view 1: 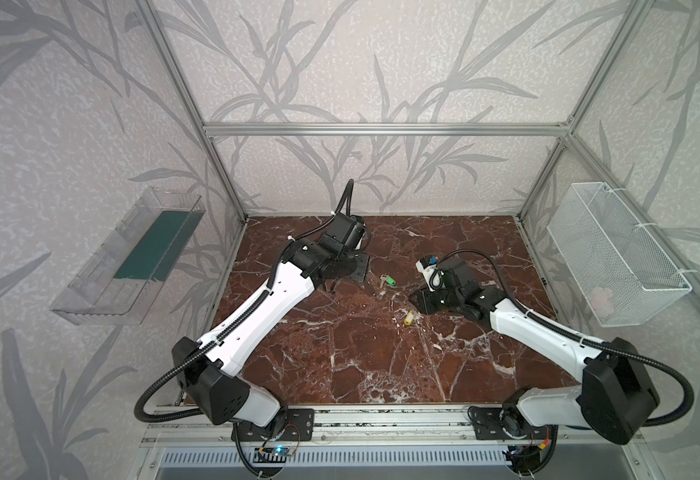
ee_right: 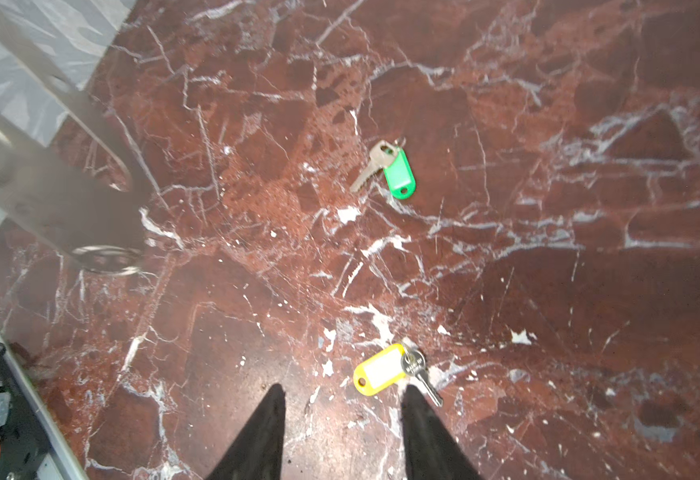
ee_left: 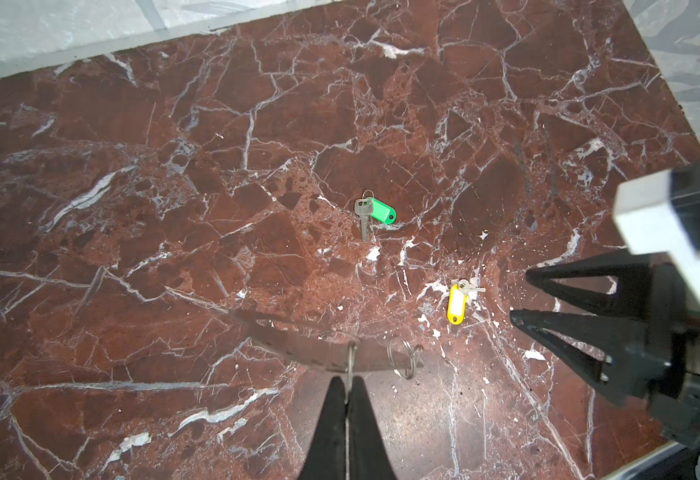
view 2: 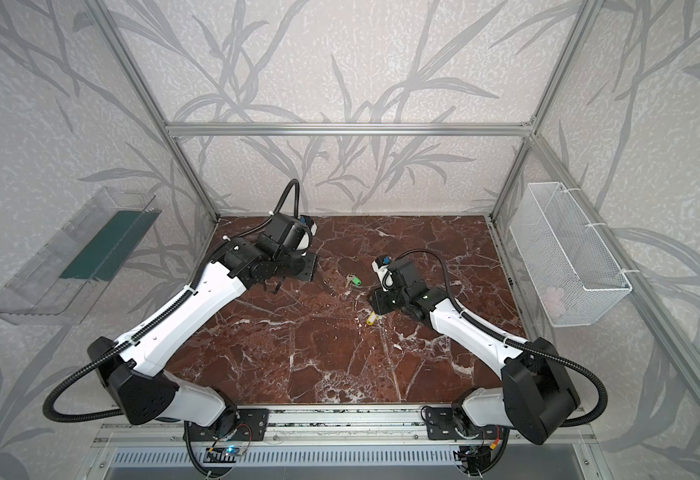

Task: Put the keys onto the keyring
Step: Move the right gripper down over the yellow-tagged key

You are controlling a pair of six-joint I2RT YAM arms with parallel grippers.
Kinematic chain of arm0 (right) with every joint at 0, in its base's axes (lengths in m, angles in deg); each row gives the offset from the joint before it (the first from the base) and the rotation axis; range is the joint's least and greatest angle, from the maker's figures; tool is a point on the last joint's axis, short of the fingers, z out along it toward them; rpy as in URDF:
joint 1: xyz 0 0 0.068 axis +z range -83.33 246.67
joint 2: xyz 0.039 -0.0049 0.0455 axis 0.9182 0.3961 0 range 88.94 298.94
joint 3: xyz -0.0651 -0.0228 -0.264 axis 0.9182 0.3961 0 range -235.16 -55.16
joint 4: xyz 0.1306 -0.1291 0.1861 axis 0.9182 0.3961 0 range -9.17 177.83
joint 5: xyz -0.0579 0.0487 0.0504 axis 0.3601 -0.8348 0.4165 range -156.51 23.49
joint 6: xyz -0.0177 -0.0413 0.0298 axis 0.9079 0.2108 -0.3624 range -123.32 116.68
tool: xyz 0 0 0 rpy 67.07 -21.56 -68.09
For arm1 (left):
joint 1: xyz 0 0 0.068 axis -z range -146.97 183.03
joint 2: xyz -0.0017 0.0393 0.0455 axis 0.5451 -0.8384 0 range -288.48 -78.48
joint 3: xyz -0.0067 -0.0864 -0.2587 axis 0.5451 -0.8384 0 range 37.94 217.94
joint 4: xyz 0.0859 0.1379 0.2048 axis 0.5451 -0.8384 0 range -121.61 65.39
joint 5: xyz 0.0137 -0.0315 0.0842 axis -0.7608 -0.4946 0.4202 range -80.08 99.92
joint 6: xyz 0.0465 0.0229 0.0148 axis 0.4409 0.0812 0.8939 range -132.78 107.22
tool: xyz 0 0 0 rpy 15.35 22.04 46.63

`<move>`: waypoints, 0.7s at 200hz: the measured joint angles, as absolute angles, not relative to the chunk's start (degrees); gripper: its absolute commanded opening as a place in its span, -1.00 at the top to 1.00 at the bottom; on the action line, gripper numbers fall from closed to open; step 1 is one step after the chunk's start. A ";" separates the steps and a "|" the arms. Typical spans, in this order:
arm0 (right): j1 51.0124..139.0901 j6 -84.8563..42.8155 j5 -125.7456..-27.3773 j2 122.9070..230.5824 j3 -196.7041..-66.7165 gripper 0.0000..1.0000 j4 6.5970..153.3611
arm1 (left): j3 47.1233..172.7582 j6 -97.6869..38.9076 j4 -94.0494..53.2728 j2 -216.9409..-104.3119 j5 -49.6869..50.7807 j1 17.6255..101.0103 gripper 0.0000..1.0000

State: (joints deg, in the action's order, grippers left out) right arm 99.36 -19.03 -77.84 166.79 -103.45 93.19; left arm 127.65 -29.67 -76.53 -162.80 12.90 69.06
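left end effector point(ee_left: 347, 384): clamped on keyring point(ee_left: 306, 347) | green-tagged key point(ee_left: 375, 210): on worktop point(ee_left: 173, 166), well apart from keyring | yellow-tagged key point(ee_left: 458, 301): apart from keyring | right end effector point(ee_left: 519, 295): fingers parted, apart from keyring

Green-tagged key point(ee_right: 387, 166) — yellow-tagged key point(ee_right: 394, 370) — red-marbled table point(ee_right: 547, 291)

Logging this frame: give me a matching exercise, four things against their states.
Things: 1 keyring; 2 green-tagged key; 3 yellow-tagged key; 4 right end effector.
States: A open, empty; B on the table, just ahead of the right end effector; C clamped in the left end effector; D on the table, clear of both end effectors.
Pairs: 1-C, 2-D, 3-B, 4-A.
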 measured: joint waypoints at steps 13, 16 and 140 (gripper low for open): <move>99.36 -19.46 -77.16 167.36 -102.14 0.10 93.21 | 127.65 -29.62 -76.29 -162.45 12.86 69.06 1.00; 99.36 -19.53 -76.99 167.53 -101.88 0.10 93.21 | 127.65 -29.58 -76.27 -162.43 12.86 69.06 1.00; 99.36 -19.33 -75.02 178.76 -101.18 0.35 90.22 | 127.28 -28.99 -74.69 -162.12 11.44 69.06 1.00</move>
State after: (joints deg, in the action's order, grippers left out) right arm 99.36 -19.33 -75.02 178.76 -101.18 90.22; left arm 127.28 -28.99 -74.69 -162.12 11.44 69.06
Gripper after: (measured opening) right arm 0.329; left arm 0.049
